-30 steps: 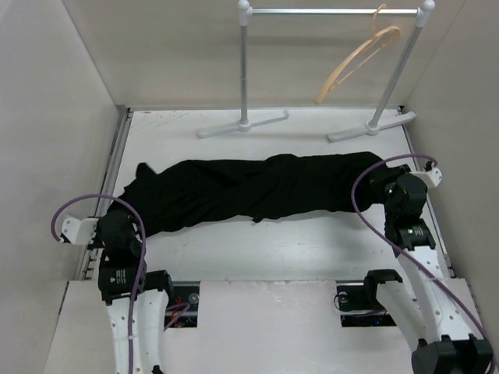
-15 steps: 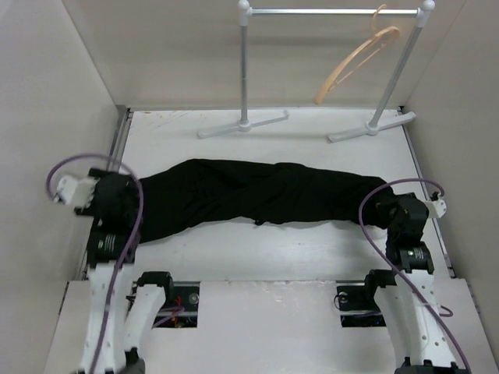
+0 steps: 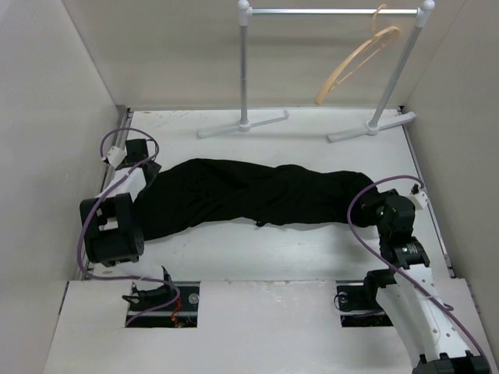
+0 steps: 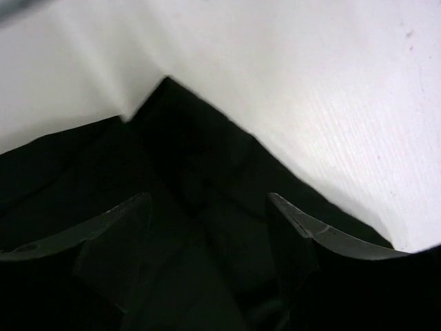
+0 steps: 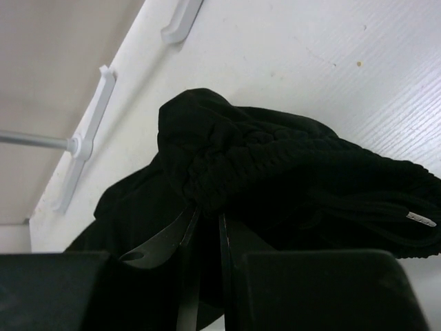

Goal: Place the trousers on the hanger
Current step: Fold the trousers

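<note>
Swinging away from the near left corner since a second ago, the left arm is now reaching toward the far left of the tabletop. Its jaws, pressed together back then, are now standing spread above the left end of the trousers, gripping nothing; that end has drawn in from the left edge, and the right end has slid nearer. Plain pale walls are closing in the white tabletop on the left, at the back and on the right. At the far side a grey rail is standing on two white feet, and the hanger is hanging by its hook near the rail's right end, its body slanting down to the left. The trousers are lying across the middle of the tabletop with their long axis running left to right, the left end broader and reaching nearer, the right end narrower. They are showing plain black, soft and creased, bunched along their length rather than spread flat. At the right end the right arm is bending low, and its jaws are pinching a gathered, ribbed fold of the cloth.
</note>
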